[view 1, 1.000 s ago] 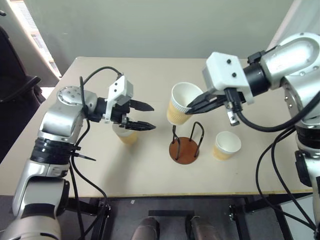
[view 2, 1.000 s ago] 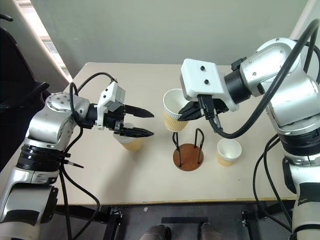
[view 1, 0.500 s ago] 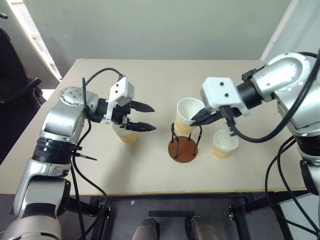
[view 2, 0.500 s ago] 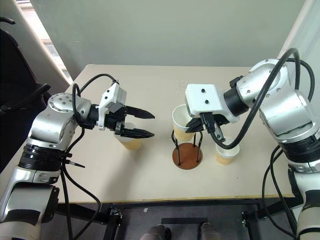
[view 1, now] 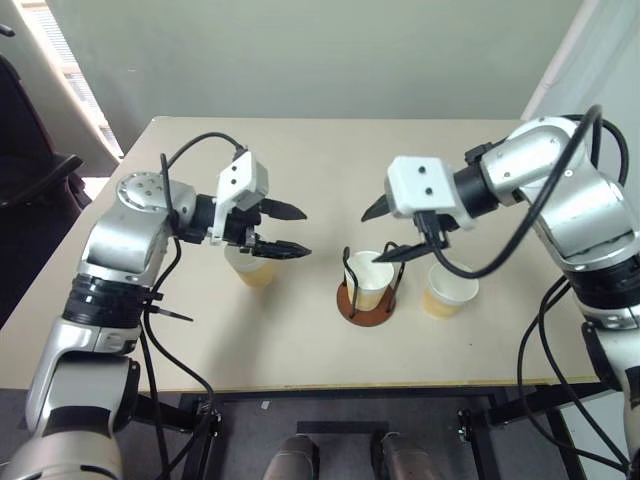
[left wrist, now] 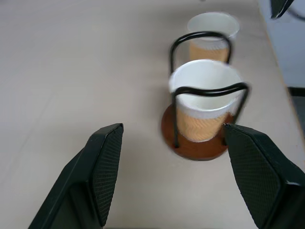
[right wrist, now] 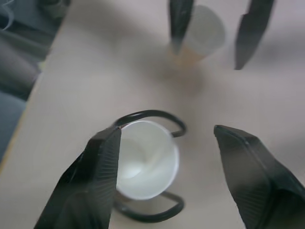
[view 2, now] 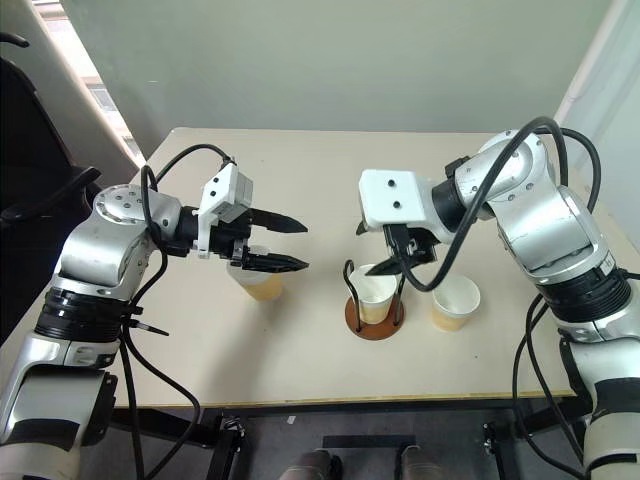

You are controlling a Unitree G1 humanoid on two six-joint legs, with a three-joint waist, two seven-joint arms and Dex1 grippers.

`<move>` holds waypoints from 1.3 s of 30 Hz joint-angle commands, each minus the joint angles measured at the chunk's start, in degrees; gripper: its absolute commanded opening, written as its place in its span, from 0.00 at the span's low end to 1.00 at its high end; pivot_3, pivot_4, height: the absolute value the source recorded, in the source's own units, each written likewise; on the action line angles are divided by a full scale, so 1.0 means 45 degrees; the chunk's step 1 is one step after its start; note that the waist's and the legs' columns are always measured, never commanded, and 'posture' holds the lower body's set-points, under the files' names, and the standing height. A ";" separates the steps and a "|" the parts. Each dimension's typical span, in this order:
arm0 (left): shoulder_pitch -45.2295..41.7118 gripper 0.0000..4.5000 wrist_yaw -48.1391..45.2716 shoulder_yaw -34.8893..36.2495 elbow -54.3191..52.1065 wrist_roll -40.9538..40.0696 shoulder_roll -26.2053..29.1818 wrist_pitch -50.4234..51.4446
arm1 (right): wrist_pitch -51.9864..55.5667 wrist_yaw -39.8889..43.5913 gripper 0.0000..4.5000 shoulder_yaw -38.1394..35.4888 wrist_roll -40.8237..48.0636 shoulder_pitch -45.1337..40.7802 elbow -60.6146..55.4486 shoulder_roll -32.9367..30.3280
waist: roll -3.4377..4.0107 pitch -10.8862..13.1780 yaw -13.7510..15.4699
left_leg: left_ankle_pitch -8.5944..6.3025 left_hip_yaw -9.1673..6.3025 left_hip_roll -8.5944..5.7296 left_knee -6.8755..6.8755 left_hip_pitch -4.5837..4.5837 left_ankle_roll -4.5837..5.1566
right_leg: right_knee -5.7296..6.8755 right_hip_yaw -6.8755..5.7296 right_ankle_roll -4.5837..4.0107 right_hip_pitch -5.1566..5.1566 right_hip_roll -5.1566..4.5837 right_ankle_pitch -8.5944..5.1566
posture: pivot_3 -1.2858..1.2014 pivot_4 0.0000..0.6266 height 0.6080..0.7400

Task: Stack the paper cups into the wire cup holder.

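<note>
Where the pale beige table (view 1: 300, 340) stands against a plain grey-green wall, with a bright window strip and a dark chair off its left end, the wire cup holder (view 1: 366, 290) is found a little right of the table's middle, near the front edge. Its reddish-brown disc lies flat and its two black loops rise upright. One paper cup (view 1: 370, 280) is seated between the loops, mouth up, its long axis vertical, narrow end on the disc. A second cup (view 1: 447, 290) is set upright on the table just right of the holder. A third cup (view 2: 258, 280) stands upright well to the holder's left, under the left gripper (view 1: 295, 232), whose fingers are spread wide with nothing between them, pointing toward the holder. The right gripper (view 1: 384, 235) is held just above the holder, its fingers parted wide on either side of the seated cup's rim; the lower finger may be touching the rim, though that cannot be settled.
</note>
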 commanded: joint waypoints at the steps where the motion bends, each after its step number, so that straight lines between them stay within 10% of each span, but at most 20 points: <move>1: -0.0171 0.80 0.0116 0.0048 -0.1403 0.0454 0.0829 -0.0069 | 0.0985 -0.0537 0.67 -0.1378 0.0621 -0.0138 -0.0100 -0.0205 | -0.0005 0.0003 -0.0008 | 0.0000 0.0000 0.0000 0.0000 -0.0001 0.0000 | -0.0005 0.0001 -0.0001 0.0000 0.0000 -0.0001 | 0.52 0.24 1.00; 12: 0.1808 0.80 -0.0128 -0.1475 -0.3627 0.2329 0.3713 0.0941 | 0.3805 -0.0600 0.67 -0.2801 0.3653 -0.0106 -0.1005 -0.0342 | -0.0004 0.0002 -0.0026 | 0.0024 -0.0003 0.0006 -0.0064 0.0006 -0.0042 | -0.0032 0.0010 -0.0052 -0.0013 0.0018 -0.0059 | 0.52 0.24 1.00; 39: 0.1002 0.71 0.0392 -0.2649 -0.0488 0.5399 0.2226 -0.2180 | 0.4557 -0.1851 0.68 -0.2948 0.5565 -0.0106 -0.1544 -0.0822 | -0.0008 0.0001 -0.0022 | -0.0003 -0.0006 -0.0002 -0.0072 0.0033 -0.0025 | 0.0059 0.0008 -0.0091 -0.0031 0.0007 -0.0066 | 0.52 0.24 1.00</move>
